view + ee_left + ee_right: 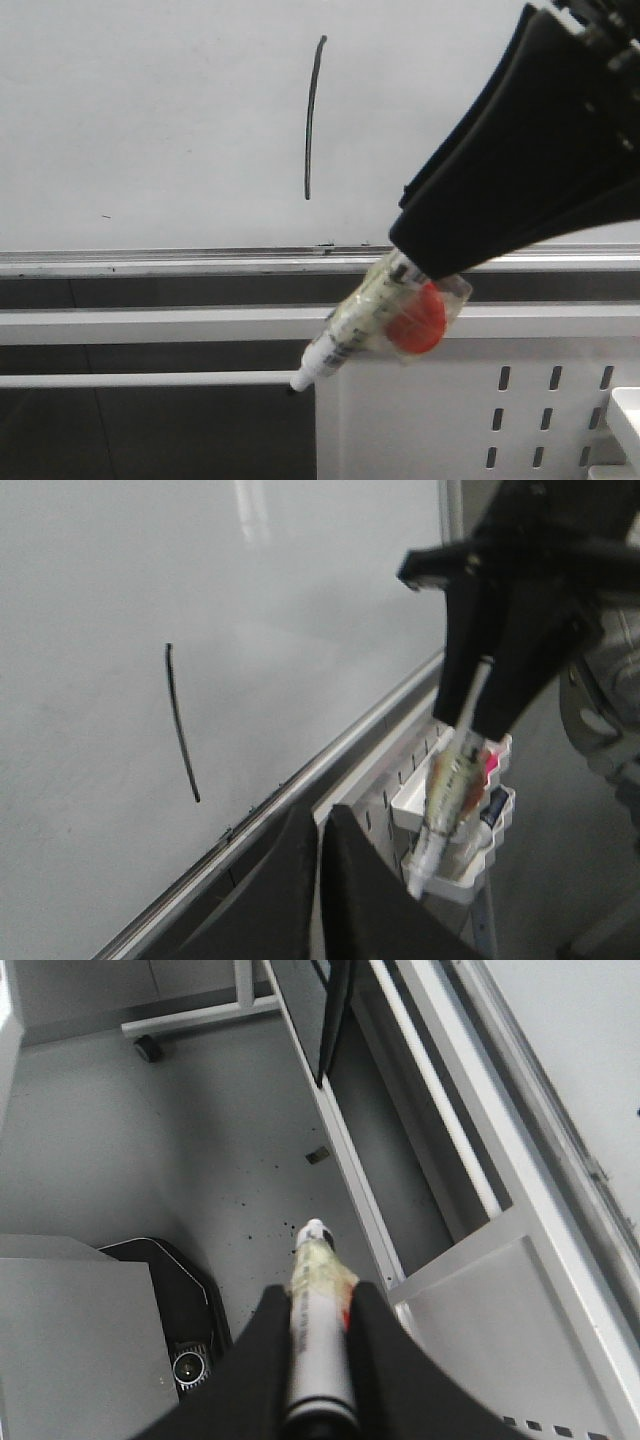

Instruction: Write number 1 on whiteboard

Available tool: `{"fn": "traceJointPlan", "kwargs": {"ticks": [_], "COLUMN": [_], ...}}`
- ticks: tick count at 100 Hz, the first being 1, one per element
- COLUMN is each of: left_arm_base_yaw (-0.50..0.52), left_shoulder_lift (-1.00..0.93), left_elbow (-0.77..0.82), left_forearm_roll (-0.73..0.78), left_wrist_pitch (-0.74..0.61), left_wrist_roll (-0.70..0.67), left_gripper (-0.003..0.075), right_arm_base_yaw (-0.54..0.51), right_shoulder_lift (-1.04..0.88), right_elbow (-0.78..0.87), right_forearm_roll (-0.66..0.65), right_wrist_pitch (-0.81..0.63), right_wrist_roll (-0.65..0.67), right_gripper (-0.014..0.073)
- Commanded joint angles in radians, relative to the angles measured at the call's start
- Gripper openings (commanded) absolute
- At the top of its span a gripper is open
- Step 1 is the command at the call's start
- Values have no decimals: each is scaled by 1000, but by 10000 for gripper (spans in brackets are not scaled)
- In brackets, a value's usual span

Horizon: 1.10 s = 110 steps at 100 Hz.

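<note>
the pale whiteboard (150,120) fills the background, the number 1 (313,118) near 12 o'clock; the right hand (425,265) at 2 o'clock grips a taped marker (350,325), clear of the board; the left hand (318,825) is pressed closed, holding nothing

A grey floor (150,1130) lies beneath a white perforated panel (470,420) and wheeled stand legs (190,1015).
</note>
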Motion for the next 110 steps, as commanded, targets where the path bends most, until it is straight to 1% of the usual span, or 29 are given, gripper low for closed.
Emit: {"fn": "traceJointPlan", "kwargs": {"ticks": [1, 7, 12, 14, 19, 24, 26, 31, 54, 80, 90, 110], "left_arm_base_yaw": [-2, -2, -2, -2, -2, -2, -2, -2, -2, -2, -2, -2], "left_shoulder_lift": [71, 131, 180, 200, 244, 286, 304, 338, 444, 506, 521, 553], "left_elbow": [-67, -89, -106, -113, -128, -147, -155, -177, -257, -270, -270, -272], "left_forearm_roll": [70, 96, 111, 113, 113, 111, 107, 104, 108, 99, 85, 46], "left_wrist_pitch": [-48, -49, -52, -55, -73, -90, -96, -98, -107, -146, -168, -254], "left_wrist_roll": [33, 38, 38, 38, 38, 38, 38, 38, 65, 91, 91, 92], "left_gripper": [27, 94, 189, 216, 322, 396, 419, 445, 442, 441, 441, 440], "right_arm_base_yaw": [0, 0, 0, 0, 0, 0, 0, 0, 1, 1, 3, 60], "right_shoulder_lift": [-15, -15, -6, -4, 10, 23, 27, 40, 62, 62, 62, 66], "right_elbow": [-74, -105, -129, -140, -162, -179, -187, -201, -235, -285, -290, -290], "right_forearm_roll": [3, -9, -30, -35, -52, -73, -77, -87, -86, -86, -65, -63], "right_wrist_pitch": [-32, -24, 1, 9, 41, 68, 80, 103, 110, 123, 124, 106], "right_wrist_roll": [-7, -7, -7, -7, -7, -7, -7, -7, -7, -7, -7, -7], "right_gripper": [-69, -69, -69, -69, -69, -69, -69, -69, -69, -69, -69, -69]}}
